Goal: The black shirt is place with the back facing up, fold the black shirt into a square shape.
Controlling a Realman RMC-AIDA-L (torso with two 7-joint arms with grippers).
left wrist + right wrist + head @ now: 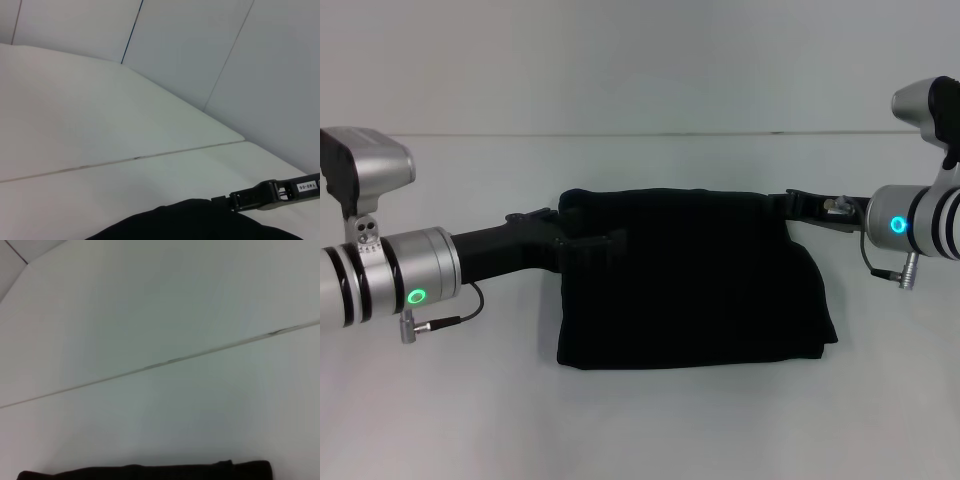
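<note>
Left gripper and right gripper are pinching the shirt's far corners, grip unclear; uneven pulling could skew the fold.

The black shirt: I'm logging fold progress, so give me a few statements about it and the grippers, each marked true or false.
1. The black shirt lies folded into a compact, roughly rectangular bundle. True.
2. The left gripper is at the shirt's far left corner. True.
3. The right gripper is parked well away from the shirt. False: it is at the shirt's far right corner.
4. White lettering shows on the shirt's top. False: only plain black fabric shows.
5. The shirt rests on a dark table. False: the table is white.
</note>
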